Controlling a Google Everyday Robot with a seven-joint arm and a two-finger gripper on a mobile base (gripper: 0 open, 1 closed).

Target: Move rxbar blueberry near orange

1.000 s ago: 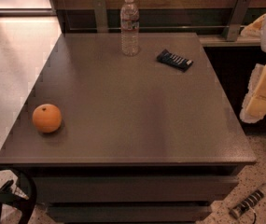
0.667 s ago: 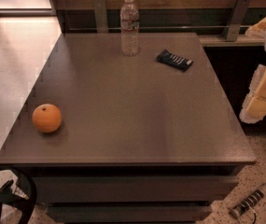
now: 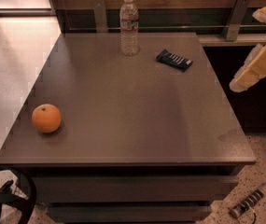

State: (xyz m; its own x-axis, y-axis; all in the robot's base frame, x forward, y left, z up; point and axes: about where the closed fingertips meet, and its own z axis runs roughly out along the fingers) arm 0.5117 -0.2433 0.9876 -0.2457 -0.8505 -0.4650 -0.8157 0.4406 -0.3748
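Note:
The rxbar blueberry (image 3: 174, 59), a flat dark navy bar with white marks, lies at the back right of the dark table (image 3: 132, 120). The orange (image 3: 46, 118) sits near the table's front left edge, far from the bar. My gripper (image 3: 254, 69) shows as cream-coloured parts at the right edge of the view. It hangs beyond the table's right side, to the right of the bar, and touches nothing.
A clear water bottle (image 3: 129, 26) stands upright at the back of the table, left of the bar. A rail with metal posts (image 3: 235, 17) runs behind the table. A power strip (image 3: 251, 202) lies on the floor at the front right.
The cream-coloured gripper parts at the right edge have moved a little toward the back. The bar, orange and bottle have not moved.

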